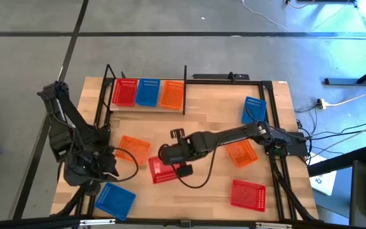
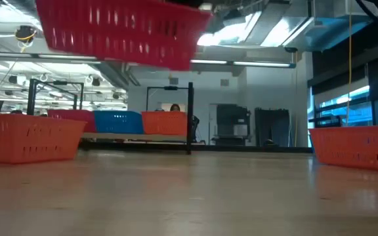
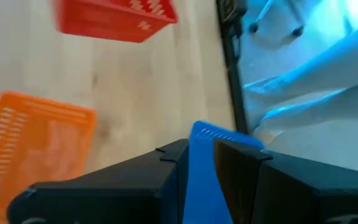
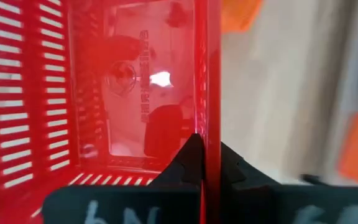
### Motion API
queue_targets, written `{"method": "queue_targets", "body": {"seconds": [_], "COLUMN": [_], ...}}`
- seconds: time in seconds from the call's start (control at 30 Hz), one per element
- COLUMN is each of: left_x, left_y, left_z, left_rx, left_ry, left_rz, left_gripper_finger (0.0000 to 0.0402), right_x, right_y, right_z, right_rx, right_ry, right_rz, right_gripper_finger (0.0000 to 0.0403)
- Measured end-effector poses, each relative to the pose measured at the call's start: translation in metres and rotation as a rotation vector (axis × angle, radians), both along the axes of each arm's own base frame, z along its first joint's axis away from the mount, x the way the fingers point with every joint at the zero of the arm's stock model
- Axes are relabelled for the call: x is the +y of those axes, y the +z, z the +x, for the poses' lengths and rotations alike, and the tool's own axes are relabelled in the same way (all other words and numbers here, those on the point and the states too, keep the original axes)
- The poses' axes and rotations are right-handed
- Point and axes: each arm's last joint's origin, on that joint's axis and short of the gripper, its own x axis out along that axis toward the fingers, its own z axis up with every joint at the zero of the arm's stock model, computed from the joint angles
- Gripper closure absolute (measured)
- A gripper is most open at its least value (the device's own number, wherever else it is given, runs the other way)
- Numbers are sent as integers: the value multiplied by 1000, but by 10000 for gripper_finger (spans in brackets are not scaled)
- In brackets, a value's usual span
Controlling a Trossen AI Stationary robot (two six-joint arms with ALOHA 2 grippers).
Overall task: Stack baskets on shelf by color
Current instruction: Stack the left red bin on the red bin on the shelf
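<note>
The right gripper [image 1: 184, 169] is pinched shut on a red basket's [image 1: 161, 170] wall, lifting it clear of mid-table, while the left gripper [image 3: 199, 163] hovers empty above a blue basket at the near-left corner.

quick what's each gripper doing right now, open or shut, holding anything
Left gripper: part open, empty, above a blue basket at the table's front left.
Right gripper: shut on the rim of a red basket, lifted off the table.
</note>
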Motion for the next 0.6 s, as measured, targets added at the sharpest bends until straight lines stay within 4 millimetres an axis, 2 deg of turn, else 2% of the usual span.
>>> {"method": "queue_targets", "body": {"seconds": [0.13,0.6], "left_x": [0,14], "left_y": [0,-11], "left_z": [0,2], "left_rx": [31,194], "left_ry": [66,318], "left_rz": [-63,-70], "left_gripper_finger": [335,335], "right_x": [-6,-23], "right_y": [15,16], "right_z": [0,3], "right_rx": [-62,-61], "right_ry": [-5,-56], "right_rz": [-42,-79], "right_gripper_finger": [402,403]}}
